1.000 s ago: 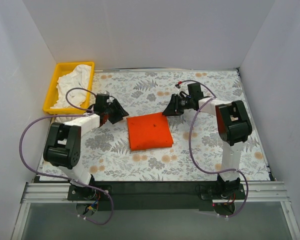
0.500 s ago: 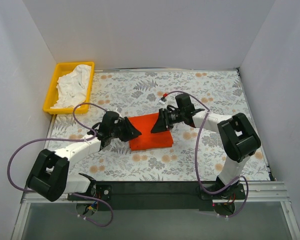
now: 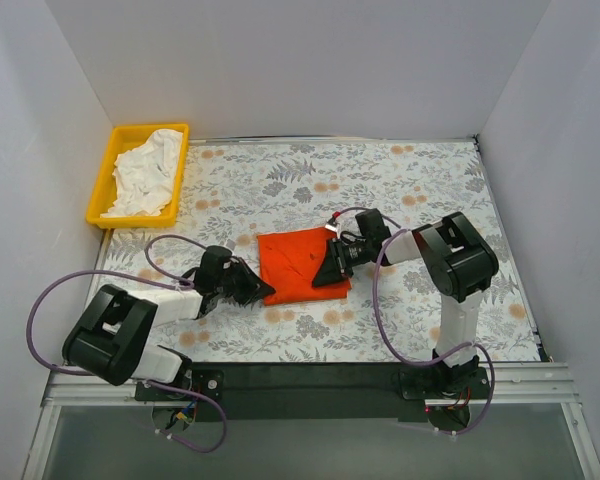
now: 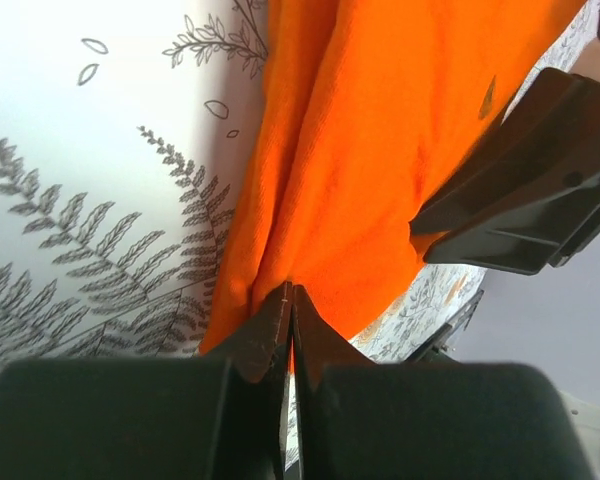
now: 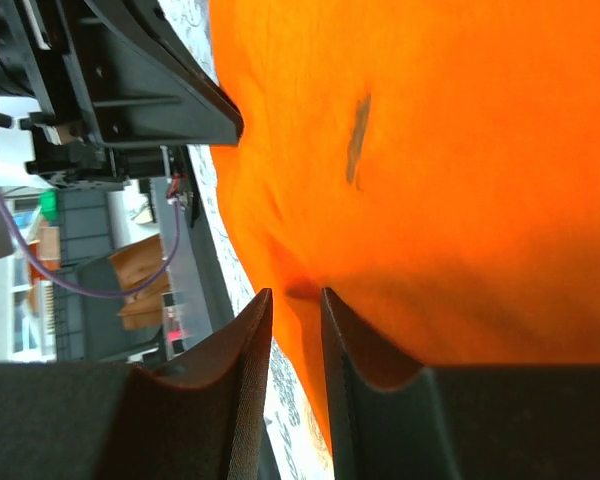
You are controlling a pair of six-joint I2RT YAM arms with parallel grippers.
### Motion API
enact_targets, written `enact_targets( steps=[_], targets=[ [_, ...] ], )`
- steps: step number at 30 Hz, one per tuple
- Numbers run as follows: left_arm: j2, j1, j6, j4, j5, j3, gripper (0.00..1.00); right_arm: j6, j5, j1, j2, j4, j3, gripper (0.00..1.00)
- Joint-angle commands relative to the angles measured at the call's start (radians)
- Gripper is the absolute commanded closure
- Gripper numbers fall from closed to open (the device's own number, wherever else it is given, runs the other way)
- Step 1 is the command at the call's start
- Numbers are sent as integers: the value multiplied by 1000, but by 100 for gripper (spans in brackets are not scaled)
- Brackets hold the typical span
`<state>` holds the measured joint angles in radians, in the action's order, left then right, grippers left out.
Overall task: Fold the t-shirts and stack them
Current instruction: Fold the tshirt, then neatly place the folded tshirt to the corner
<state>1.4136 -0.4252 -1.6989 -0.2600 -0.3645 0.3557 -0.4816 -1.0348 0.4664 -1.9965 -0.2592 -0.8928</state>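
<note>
The orange t-shirt [image 3: 298,262] lies in the middle of the table [image 3: 410,180], already folded down to a compact, roughly square pad; the white t-shirt [image 3: 145,172] is a loose crumpled heap in the yellow tray [image 3: 102,175] at the far left corner, well apart from the orange one. By my reading the task is about half done: one shirt is folded or nearly so, while the white one has yet to be taken out, spread, folded and stacked.

The left gripper [image 3: 260,292] sits low at the pad's near left corner; in its wrist view its jaws are pressed together with only a hairline slit between them, pinching the fabric edge [image 4: 380,150]. The right gripper [image 3: 330,272] is at the pad's right side, towards the near corner; its own view shows the fingers [image 5: 248,340] drawn close, but still part open over the orange cloth, not yet gripping it. Each gripper shows in the other's wrist view, so they face one another across the pad.

The pad is slightly wider left to right than near to far, so its long axis runs roughly left-right, turned a little so the right end sits farther back along the far edge; where collar and hem lie I cannot tell, since the folds hide them.
</note>
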Motion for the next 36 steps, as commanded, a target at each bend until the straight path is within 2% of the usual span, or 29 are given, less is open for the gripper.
enact_targets(
  steps=[1,4,9,15,21,24,27,28,32,33,35,36],
  targets=[
    [-54,16,53,174,121,-26,96,63,94,-17,65,44,38,71],
    [-151,14,76,254,144,38,92,8,91,1,157,49,11,71],
    [-258,13,97,433,185,172,76,-77,119,104,234,51,-79,71],
    [-352,16,90,565,251,242,62,-94,180,218,130,41,-143,72],
    [-470,17,108,741,384,288,53,-83,226,230,-22,-17,-107,73],
    [-547,17,125,791,414,293,44,-72,220,227,-21,-14,-112,73],
    [-608,17,145,844,440,302,34,-63,238,225,66,11,-124,70],
    [-623,17,151,860,447,304,34,-48,254,222,94,37,-132,69],
    [-688,17,159,950,509,341,26,110,421,209,214,320,-204,61],
    [-717,17,162,961,536,350,25,150,512,207,255,425,-218,59],
    [-751,17,168,988,573,364,23,176,596,189,292,509,-221,55],
    [-765,19,174,998,590,380,22,187,692,183,330,552,-219,54]
  ],
)
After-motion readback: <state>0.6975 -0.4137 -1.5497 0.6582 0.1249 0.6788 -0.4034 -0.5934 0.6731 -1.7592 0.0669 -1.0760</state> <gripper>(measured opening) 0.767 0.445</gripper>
